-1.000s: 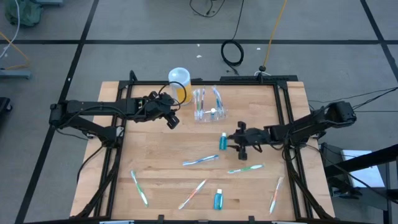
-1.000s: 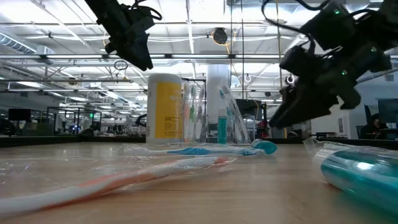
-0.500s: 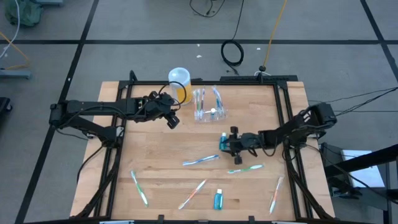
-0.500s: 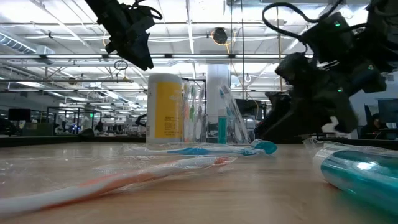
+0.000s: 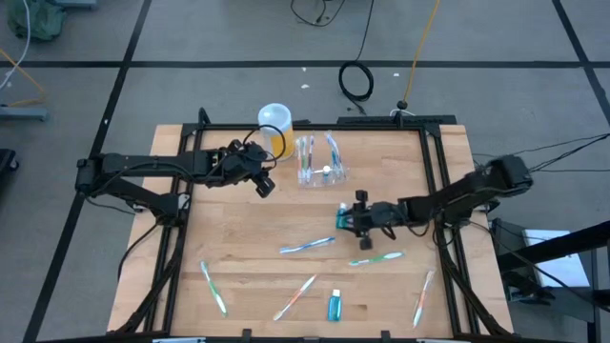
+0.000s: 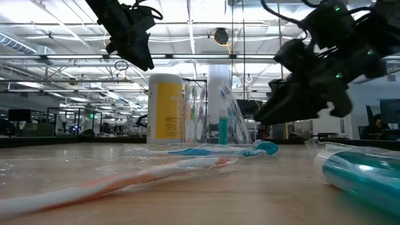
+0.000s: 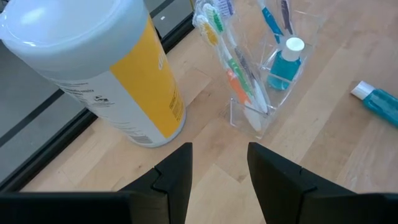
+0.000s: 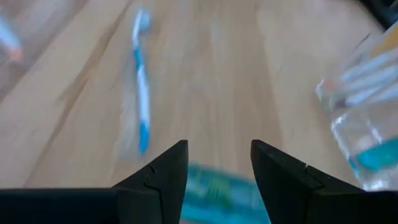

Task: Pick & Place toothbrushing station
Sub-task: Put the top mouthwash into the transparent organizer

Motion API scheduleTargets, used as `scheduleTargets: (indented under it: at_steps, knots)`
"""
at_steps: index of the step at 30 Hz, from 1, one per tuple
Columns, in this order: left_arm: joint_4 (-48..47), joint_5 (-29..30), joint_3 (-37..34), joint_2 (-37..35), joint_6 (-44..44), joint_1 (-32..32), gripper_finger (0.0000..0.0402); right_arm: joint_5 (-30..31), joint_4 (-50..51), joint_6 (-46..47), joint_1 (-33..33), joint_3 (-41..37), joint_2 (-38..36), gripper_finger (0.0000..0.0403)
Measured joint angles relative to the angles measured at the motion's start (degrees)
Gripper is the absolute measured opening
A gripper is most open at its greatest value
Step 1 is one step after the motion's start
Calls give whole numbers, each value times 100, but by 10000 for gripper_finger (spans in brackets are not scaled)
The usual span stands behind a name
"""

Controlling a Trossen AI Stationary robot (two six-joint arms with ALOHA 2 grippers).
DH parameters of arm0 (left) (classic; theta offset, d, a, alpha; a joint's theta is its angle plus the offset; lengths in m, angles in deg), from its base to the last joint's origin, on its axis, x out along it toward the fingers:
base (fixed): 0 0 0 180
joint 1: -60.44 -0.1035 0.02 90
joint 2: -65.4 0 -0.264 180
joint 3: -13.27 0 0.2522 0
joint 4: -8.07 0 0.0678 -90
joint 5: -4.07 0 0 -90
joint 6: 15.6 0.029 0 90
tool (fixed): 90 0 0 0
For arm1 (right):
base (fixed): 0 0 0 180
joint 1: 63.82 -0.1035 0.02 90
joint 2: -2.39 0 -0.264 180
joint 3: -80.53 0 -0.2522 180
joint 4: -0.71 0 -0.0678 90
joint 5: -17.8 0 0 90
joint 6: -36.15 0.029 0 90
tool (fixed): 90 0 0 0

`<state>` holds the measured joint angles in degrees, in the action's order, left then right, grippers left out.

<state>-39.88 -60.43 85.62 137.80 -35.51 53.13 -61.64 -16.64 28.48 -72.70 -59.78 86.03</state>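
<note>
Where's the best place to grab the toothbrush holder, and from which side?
Probably the clear toothbrushing station is best taken low on its bare side walls, coming in level. Upright toothbrushes and a teal tube fill the top, and the yellow cup crowds one side. The open left gripper already faces it.

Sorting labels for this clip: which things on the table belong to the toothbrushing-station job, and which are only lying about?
Job:
- toothbrushing station, see-through, holding brushes
- right gripper, open over a teal tube
- left gripper, open, waiting

Lying about:
- yellow cup
- loose toothbrushes
- second teal tube
</note>
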Motion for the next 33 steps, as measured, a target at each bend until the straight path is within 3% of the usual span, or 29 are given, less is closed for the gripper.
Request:
scheduleTargets:
  at_steps: [5,11,15,24,29,33]
  knots:
    - [2,-2,0,0,-11,0,161,13,1458,990,-22,-5,-518,167]
    - [108,-7,0,0,7,0,161,8,1509,1229,53,-49,-254,167]
    - [101,-7,0,0,14,0,161,6,1163,1389,72,-50,182,167]
    - [128,-6,0,0,22,0,161,-8,-817,1297,280,-14,1142,167]
    - [125,-7,0,0,20,7,161,6,-234,1448,454,401,1359,166]
    - [123,-4,0,0,28,22,161,24,-402,935,512,515,1370,166]
